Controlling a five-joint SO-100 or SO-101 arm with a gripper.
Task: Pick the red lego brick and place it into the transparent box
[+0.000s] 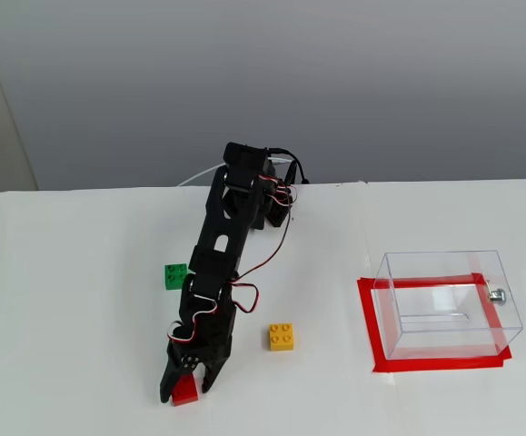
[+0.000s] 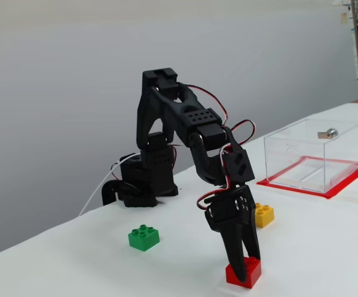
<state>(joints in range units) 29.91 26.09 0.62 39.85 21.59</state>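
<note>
Jaws of the black two-finger gripper [image 2: 243,266] straddle the small red studded plastic brick [image 2: 244,273] on the white table [image 1: 81,363], nearly closed on its sides; whether they grip yet cannot be told. Beyond them lies a green brick [image 1: 176,276], rightward a yellow brick [image 1: 282,337], far right the clear plastic box [image 1: 448,300], empty. Lifting and carrying remain. Studs up, the brick looks near square, without a clear long axis.

A plain lab or office test bench: a bare white table [image 1: 63,272] against a blank grey wall [image 1: 335,82], with a red tape outline [image 1: 372,336].
</note>
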